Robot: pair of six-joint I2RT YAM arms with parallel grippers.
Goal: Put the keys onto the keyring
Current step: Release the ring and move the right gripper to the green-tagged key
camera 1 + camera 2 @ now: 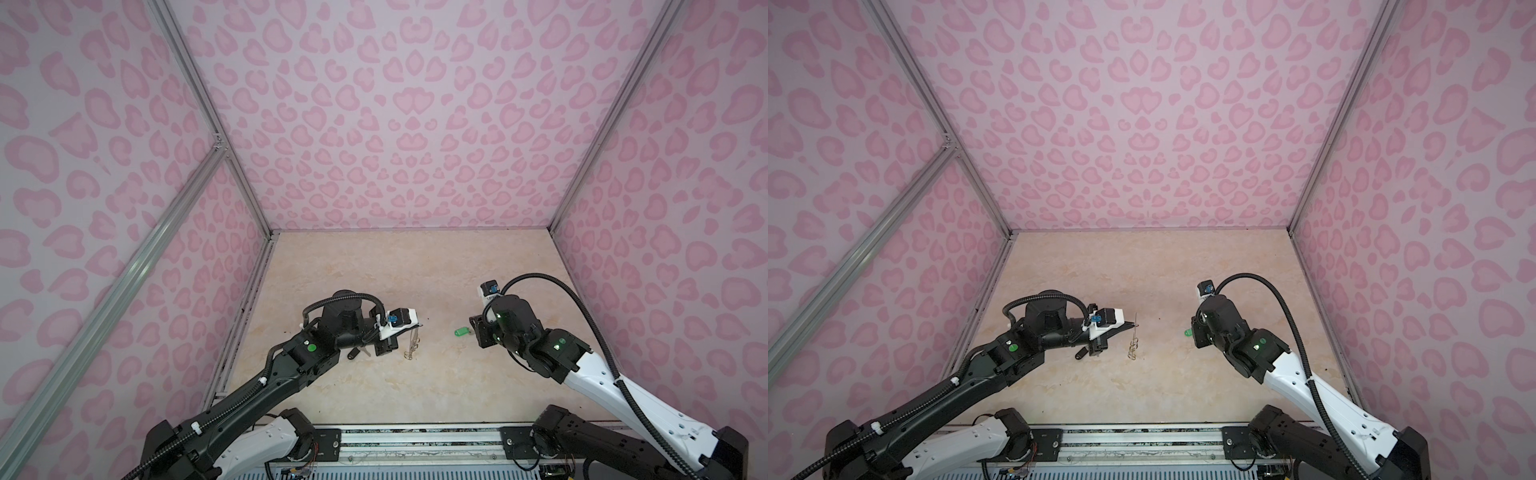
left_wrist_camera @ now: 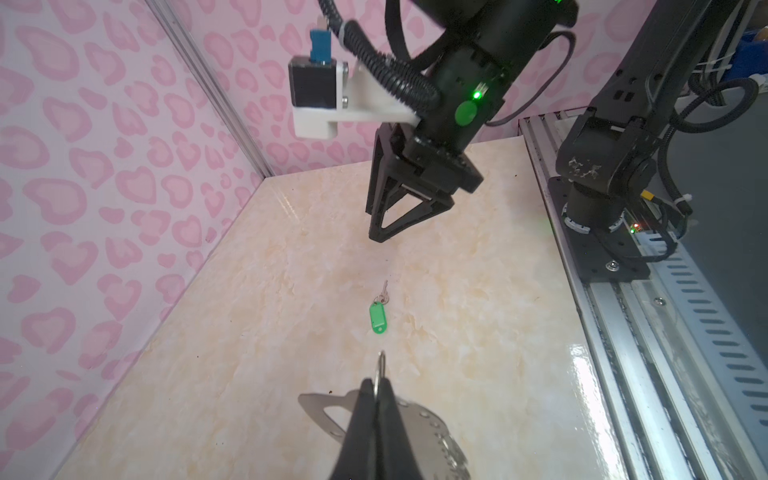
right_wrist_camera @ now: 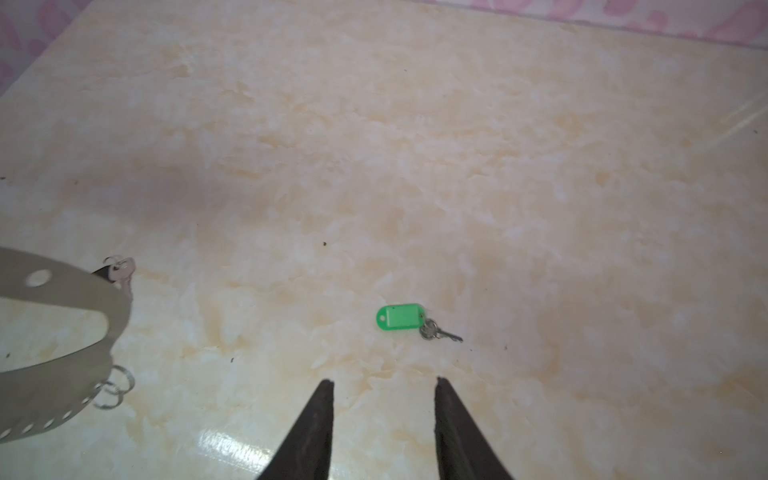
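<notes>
My left gripper (image 2: 377,384) is shut on the keyring (image 2: 419,428), a flat grey metal plate with an oval cutout; a thin wire ring pokes out past the fingertips. In both top views the keyring (image 1: 413,338) hangs edge-on from the left gripper (image 1: 419,325), its small rings well above the table. The green-tagged key (image 3: 401,317) lies flat on the table, a short way ahead of my right gripper (image 3: 384,380), which is open and empty. The black-tagged key (image 1: 354,353) lies on the table under the left wrist, partly hidden behind the plate (image 3: 62,291) in the right wrist view.
The marble-patterned table (image 1: 374,270) is walled on three sides by pink patterned panels (image 1: 395,124). An aluminium rail (image 1: 415,440) with both arm bases runs along the front edge. The green-tagged key (image 1: 460,332) lies between the two grippers.
</notes>
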